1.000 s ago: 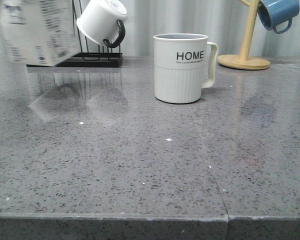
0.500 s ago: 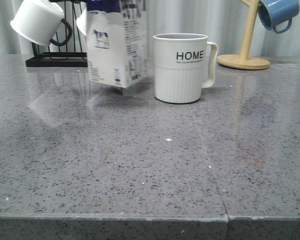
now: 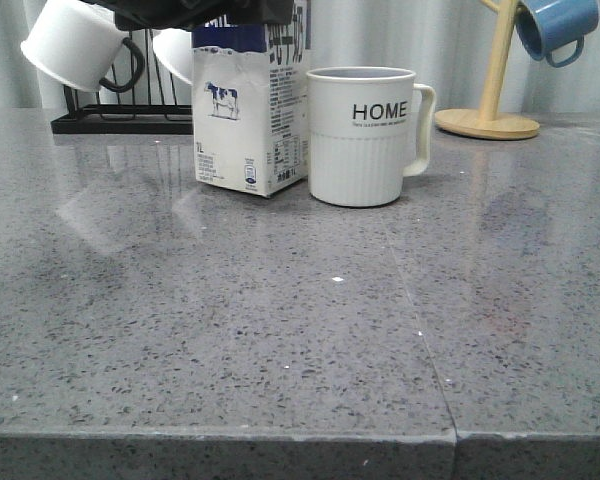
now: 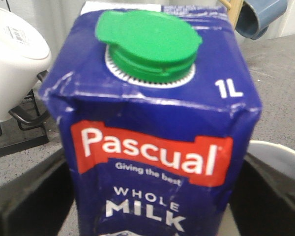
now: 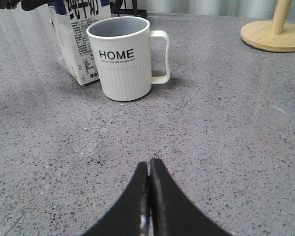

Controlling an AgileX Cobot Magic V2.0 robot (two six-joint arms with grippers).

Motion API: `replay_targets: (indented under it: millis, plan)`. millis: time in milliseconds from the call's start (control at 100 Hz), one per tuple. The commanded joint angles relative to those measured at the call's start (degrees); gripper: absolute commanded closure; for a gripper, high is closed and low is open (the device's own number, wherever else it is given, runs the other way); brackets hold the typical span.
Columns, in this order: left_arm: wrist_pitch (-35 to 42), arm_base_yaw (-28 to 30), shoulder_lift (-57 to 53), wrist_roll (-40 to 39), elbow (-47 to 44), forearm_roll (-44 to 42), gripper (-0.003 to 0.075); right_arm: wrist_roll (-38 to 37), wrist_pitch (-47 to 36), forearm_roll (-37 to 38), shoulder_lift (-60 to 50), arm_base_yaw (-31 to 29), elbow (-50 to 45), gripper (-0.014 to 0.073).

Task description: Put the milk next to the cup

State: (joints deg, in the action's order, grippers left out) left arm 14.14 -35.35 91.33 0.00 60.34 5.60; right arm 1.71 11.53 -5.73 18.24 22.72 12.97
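The milk [image 3: 248, 110], a white carton with a dark blue top and a cow picture, stands upright on the counter just left of the cup [image 3: 365, 135], almost touching it. The cup is off-white, ribbed, marked "HOME", its handle to the right. My left gripper [image 3: 195, 12] is opening around the milk at its top; in the left wrist view the milk [image 4: 152, 142] with its green cap fills the frame between the dark fingers [image 4: 24, 201]. My right gripper [image 5: 148, 164] is shut and empty, low over the counter in front of the cup [image 5: 123, 56] and the milk [image 5: 78, 42].
A black wire rack [image 3: 110, 115] with white black-handled mugs [image 3: 75, 42] stands behind the milk at the back left. A wooden mug tree [image 3: 495, 95] with a blue mug [image 3: 555, 25] stands at the back right. The grey counter's front edge [image 3: 300, 435] runs across the foreground.
The milk has moved right from the far left and come down from the air; it now stands upright on the counter beside the cup. The cup has not moved.
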Motion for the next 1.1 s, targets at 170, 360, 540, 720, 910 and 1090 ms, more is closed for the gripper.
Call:
replay_targets:
  millis: [170,360,540,720,910,1090]
  plan:
    - [3.9,-0.6,-2.0,-0.4,2.0,0.4,0.0064,0.2,-4.2,0.4,0.3,-0.1,1.5,0.0659]
    - [1.5,-0.6,-3.1,-0.4,1.9,0.4,0.0066,0.2,-4.2,0.4,0.3,-0.1,1.5,0.0659]
    - [0.4,-0.6,-5.8,-0.4,0.8,-0.1,0.0066,0.2,-4.2,0.4,0.3,-0.1,1.5,0.0659]
    - [0.2,-0.6,-9.7,0.0,-2.2,-0.1,0.0078,0.2,-4.2,0.4,0.3,-0.1,1.5,0.0659]
    - [0.2,-0.5,-15.6,0.0,-6.8,-0.1,0.0200,0.2,-4.2,0.4,0.3,-0.1,1.5,0.0659]
    - [0.2,2.0,-22.2,0.0,-11.8,-0.1,0.0504,0.2,-4.2,0.4,0.3,-0.1,1.5,0.0659]
